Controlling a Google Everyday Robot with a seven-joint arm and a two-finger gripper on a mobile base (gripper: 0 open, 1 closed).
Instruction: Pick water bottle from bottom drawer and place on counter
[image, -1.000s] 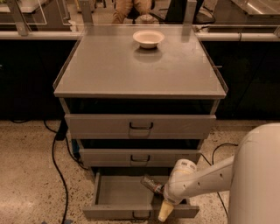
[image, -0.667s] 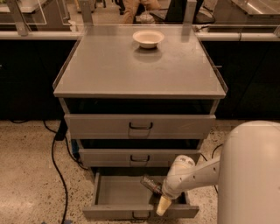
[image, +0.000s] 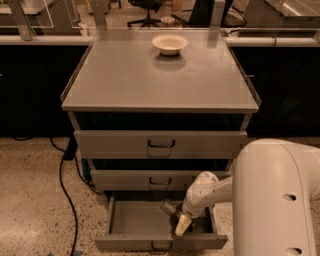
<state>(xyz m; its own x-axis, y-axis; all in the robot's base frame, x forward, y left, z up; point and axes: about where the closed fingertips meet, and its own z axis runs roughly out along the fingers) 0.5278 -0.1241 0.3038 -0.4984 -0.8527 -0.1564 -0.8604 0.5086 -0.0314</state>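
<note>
The bottom drawer (image: 132, 220) is pulled open at the foot of the grey cabinet. A small clear water bottle (image: 169, 206) lies inside it, right of the middle, near the back. My gripper (image: 180, 223) reaches down into the drawer from the right, its cream tip just in front of and to the right of the bottle. I cannot tell whether it touches the bottle. The counter (image: 125, 85) is the flat grey cabinet top above.
A white bowl (image: 170, 43) sits at the back of the counter. Two wider drawers (image: 160, 144) above are closed. My white arm housing (image: 280, 200) fills the lower right. A black cable (image: 64, 175) runs on the speckled floor at the left. A white-edged bench (image: 45, 39) stands behind.
My arm housing has swung left and fills more of the lower right. The gripper has shifted slightly left inside the bottom drawer, toward the bottle. The bottle has not moved.
</note>
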